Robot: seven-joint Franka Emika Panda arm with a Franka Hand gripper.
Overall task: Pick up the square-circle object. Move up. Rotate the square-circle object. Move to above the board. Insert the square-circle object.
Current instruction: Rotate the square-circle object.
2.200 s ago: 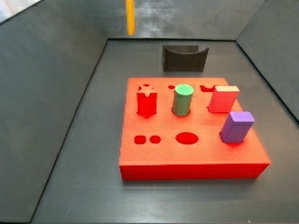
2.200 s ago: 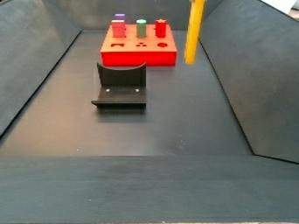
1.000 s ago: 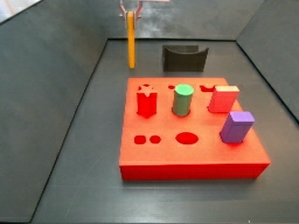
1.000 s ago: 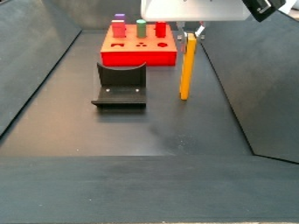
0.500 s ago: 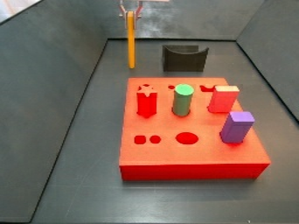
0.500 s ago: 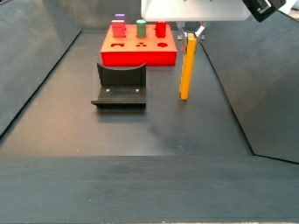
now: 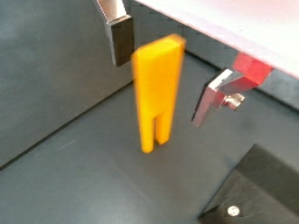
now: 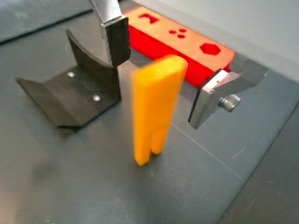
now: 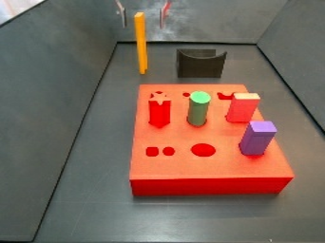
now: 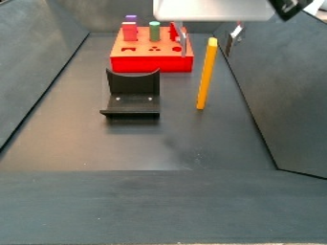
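Looking at both wrist views, I see the gripper spread wide, its two silver fingers standing on either side of the square-circle object with clear air between each dark pad and the orange-yellow faces. So it is released, grasping nothing.

In a side view the square-circle object stands upright on the dark floor near the middle of the frame, slightly right, just beside the near right corner of the board but apart from it. The fixture sits left of it, also apart. In a side view the piece rises at upper left, with the board well apart in the lower half, carrying its green peg and purple peg.

I judge the piece rigid and light, likely smooth plastic, so it could slip under a weak pinch. It is tall and narrow on a small footing, so a nudge from one finger before the other may topple it. The slit between the legs shows at the floor end, so I would close on the solid upper part, on the broad flat faces, centred so both pads land together.
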